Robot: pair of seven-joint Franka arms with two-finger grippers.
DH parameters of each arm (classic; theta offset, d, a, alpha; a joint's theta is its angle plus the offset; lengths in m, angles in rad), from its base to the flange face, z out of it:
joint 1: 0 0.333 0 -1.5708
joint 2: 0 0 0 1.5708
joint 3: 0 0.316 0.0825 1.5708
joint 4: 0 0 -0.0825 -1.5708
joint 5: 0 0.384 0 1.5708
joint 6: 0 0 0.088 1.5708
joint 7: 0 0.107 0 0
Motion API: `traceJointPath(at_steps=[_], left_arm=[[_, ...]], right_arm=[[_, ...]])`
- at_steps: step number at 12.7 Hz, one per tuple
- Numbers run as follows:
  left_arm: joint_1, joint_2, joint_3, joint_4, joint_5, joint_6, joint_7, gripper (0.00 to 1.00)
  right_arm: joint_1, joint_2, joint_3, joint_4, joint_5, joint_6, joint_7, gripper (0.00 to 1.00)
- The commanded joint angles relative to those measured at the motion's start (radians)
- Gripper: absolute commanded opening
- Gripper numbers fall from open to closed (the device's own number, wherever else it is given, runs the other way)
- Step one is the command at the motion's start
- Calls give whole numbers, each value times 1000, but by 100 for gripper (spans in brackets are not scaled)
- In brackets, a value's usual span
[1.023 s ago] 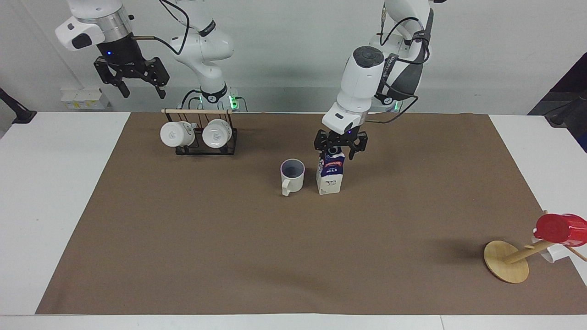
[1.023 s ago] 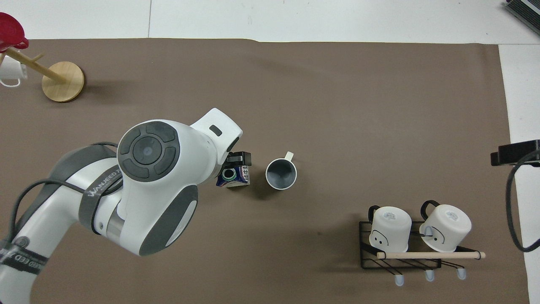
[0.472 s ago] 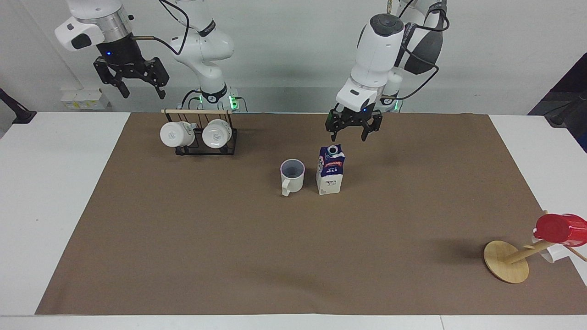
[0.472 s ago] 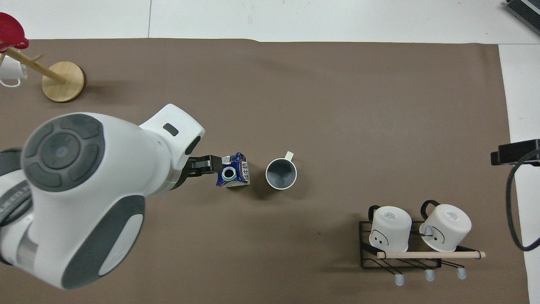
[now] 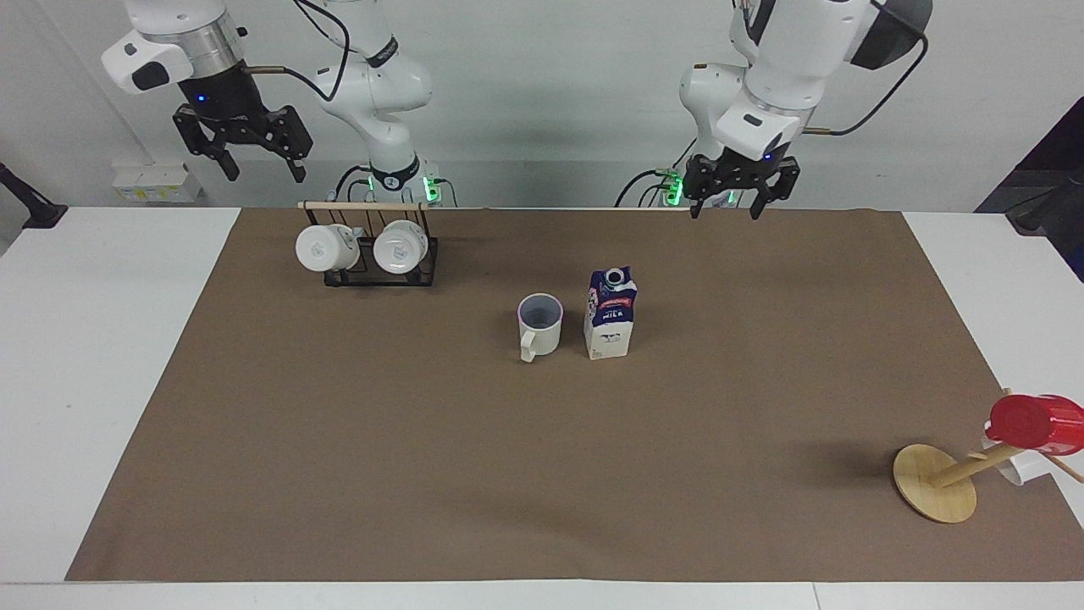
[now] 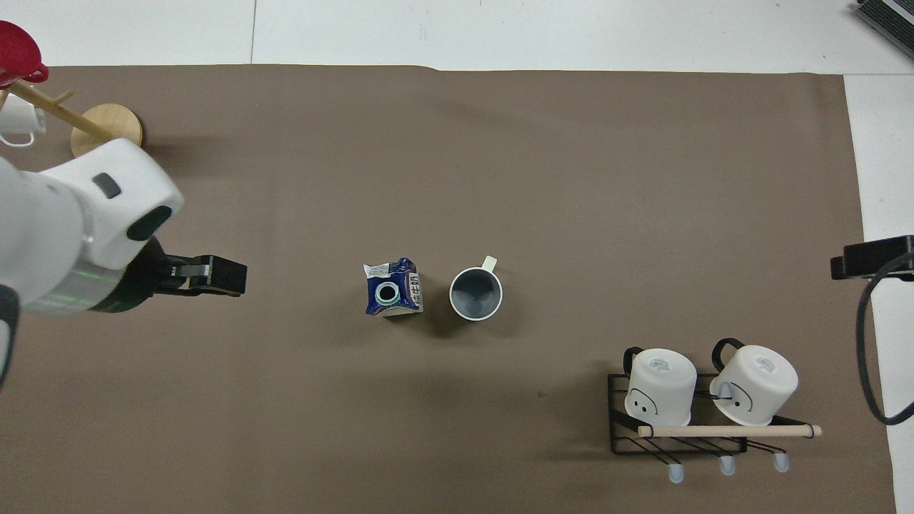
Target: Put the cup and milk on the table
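Observation:
The cream-white cup point(image 5: 539, 326) point(image 6: 475, 293) stands upright on the brown sheet of the table point(image 5: 508, 474) point(image 6: 571, 178), its handle pointing away from the robots. Right beside it, toward the left arm's end, the blue-and-white milk point(image 5: 611, 315) point(image 6: 393, 289) carton stands upright with its grey cap on top. Nothing touches either one. My left gripper point(image 5: 725, 207) point(image 6: 218, 275) hangs open and empty high over the sheet toward the left arm's end, well clear of the milk. Raised above the mug rack, my right gripper point(image 5: 265, 169) is open, empty and waiting.
A black wire rack point(image 5: 373, 269) point(image 6: 678, 439) holding two glossy white mugs stands nearer to the robots, toward the right arm's end. A tilted wooden mug tree point(image 5: 936, 483) point(image 6: 107, 125) carries a red cup point(image 5: 1033, 421) point(image 6: 18, 53) at the left arm's end.
My left gripper rose from just above the milk's cap and drew back toward its own end of the table. The milk stays standing beside the cup. The right arm has not moved.

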Motion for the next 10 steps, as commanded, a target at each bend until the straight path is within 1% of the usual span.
traceJointPath(at_steps=[1, 2, 4, 6, 7, 10], left_arm=[[94, 4, -11, 79, 3, -86, 24, 100], [115, 4, -11, 80, 3, -97, 31, 100], [155, 4, -11, 103, 4, -146, 121, 100], [189, 4, -12, 108, 3, -165, 143, 100], [200, 4, -12, 109, 6, -181, 143, 100], [203, 2, -11, 109, 4, -179, 167, 100]], right_arm=[[-6, -9, 1, -3, 4, -7, 7, 100], [-6, -9, 1, -3, 4, -7, 7, 100], [-6, -9, 1, -3, 4, -5, 7, 100], [-6, -9, 1, -3, 4, -7, 7, 100], [-6, -9, 1, -3, 4, -7, 7, 100], [-6, -9, 1, -3, 4, -7, 7, 100]])
